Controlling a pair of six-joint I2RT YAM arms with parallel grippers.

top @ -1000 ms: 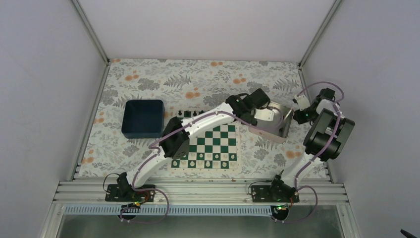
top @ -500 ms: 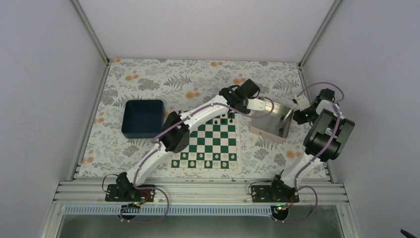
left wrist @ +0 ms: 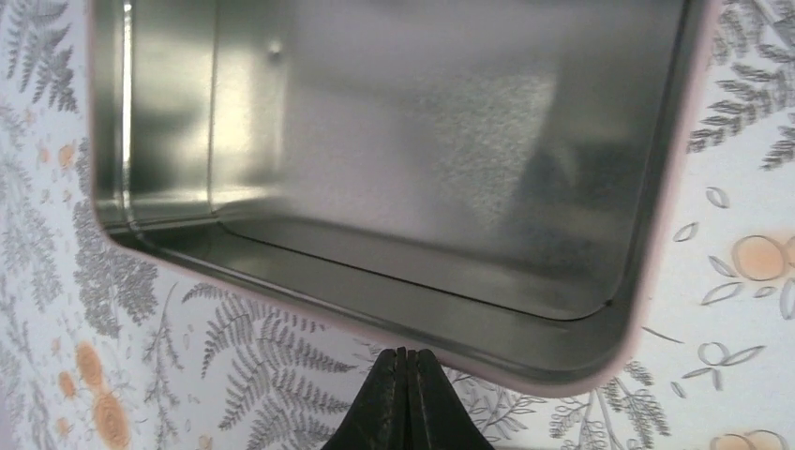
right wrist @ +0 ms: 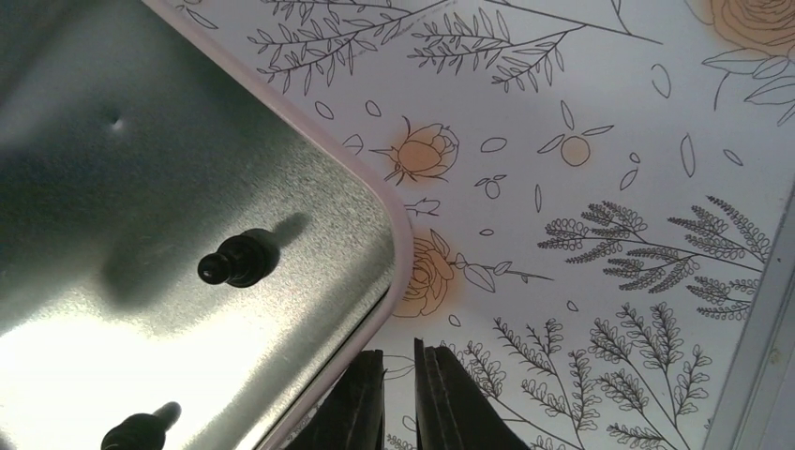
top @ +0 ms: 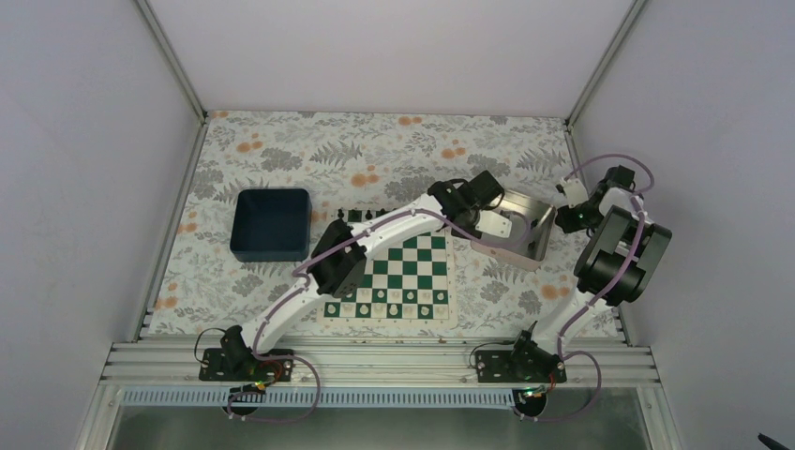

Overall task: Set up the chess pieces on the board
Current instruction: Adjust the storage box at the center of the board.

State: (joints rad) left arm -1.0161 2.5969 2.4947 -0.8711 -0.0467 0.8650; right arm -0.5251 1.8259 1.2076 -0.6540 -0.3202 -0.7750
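The left gripper [left wrist: 406, 361] had just snapped shut, empty, outside the tray [left wrist: 525, 361] rim; seemingly a missed grab; the right gripper [right wrist: 400, 366] stood barely apart, holding nothing; two chess pieces [right wrist: 234, 260] lay in the tray, off the board [top: 412, 272].

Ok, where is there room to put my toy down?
The flowery tablecloth at the back, beyond the blue bin and metal tray, is bare. The board has free middle squares too. Crowded: between bin and tray, where the black pieces and the left arm sit.
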